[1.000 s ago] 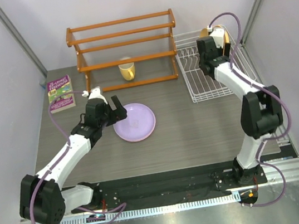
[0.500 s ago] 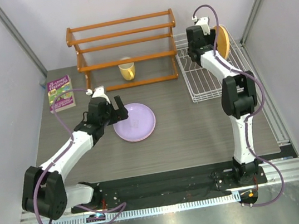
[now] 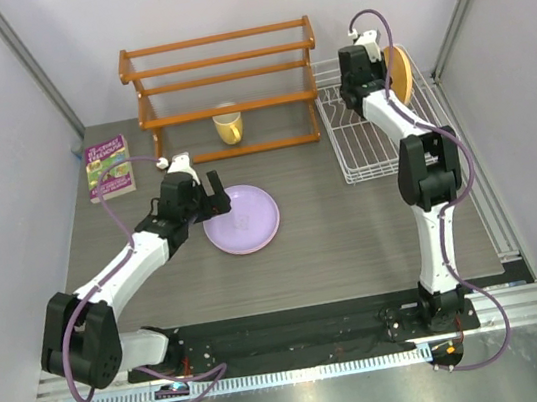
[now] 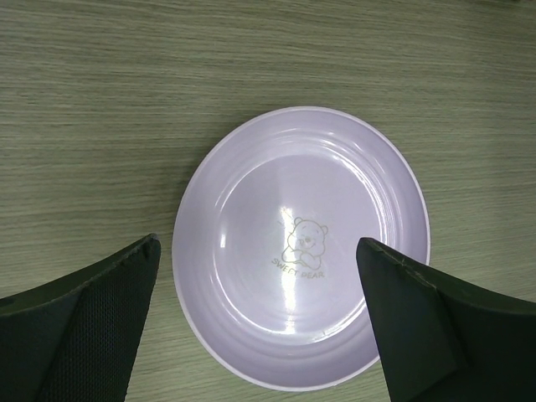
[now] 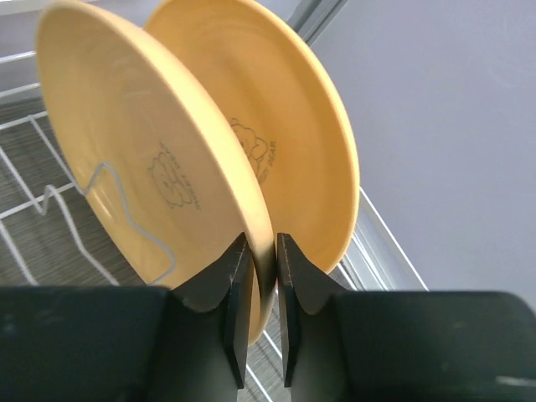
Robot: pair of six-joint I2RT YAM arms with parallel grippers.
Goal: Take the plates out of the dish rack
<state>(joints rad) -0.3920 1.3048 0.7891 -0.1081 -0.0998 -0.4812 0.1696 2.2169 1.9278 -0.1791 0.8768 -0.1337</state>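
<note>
Right wrist view: right fingers [image 5: 237, 310] pinched on the lower rim of the front orange plate [image 5: 142, 151], one finger on each face and hardly any gap left between them. Plate stands on edge, leaning a little, with a thin white tine crossing its near face. Second orange plate [image 5: 285, 126] stands just behind it, also on edge, the two close together and apart at the top. Both carry a small bear print. Top external view: right arm stretched to the far end of the dish rack [image 3: 362, 152], a white wire basket at the far right of the bench [image 3: 335, 242]. Lavender plate [image 3: 243, 219] lies flat on the bench, left of centre, well apart from the rack. Left wrist view: left fingers [image 4: 84, 335] spread as wide as they go, holding nothing, hovering above the lavender plate with one finger at either side of it; a bear drawing and the words SWEET BEAR show in its well. Wooden shelf [image 3: 218, 67] along the far edge, yellow mug [image 3: 228, 127] under it, book [image 3: 109, 167] at far left.
</note>
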